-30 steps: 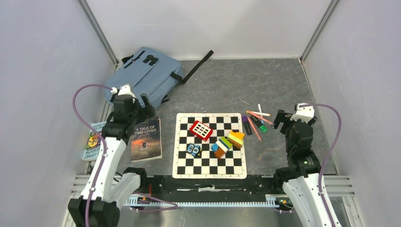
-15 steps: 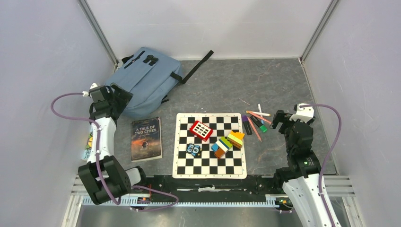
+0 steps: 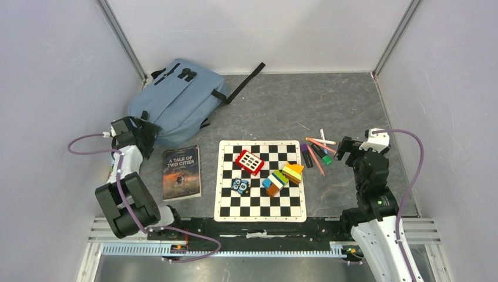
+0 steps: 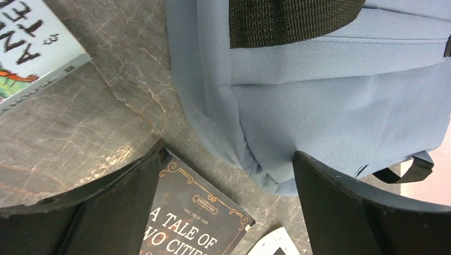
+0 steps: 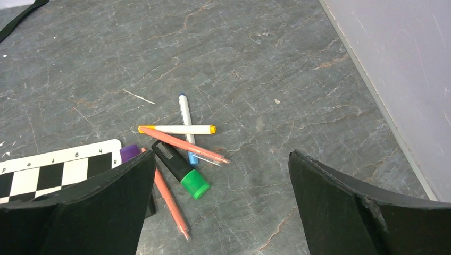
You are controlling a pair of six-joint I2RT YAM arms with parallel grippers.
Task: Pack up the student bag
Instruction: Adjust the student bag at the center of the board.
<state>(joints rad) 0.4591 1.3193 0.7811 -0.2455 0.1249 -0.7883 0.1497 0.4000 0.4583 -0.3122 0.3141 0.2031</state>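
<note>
Dusty-blue, one student bag lies near two books, one chessboard.

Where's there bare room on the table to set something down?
Bare table lies beyond the chessboard, between the student bag and the right wall. Crowded: toys on the chessboard, pens at its right, the book at its left.
</note>
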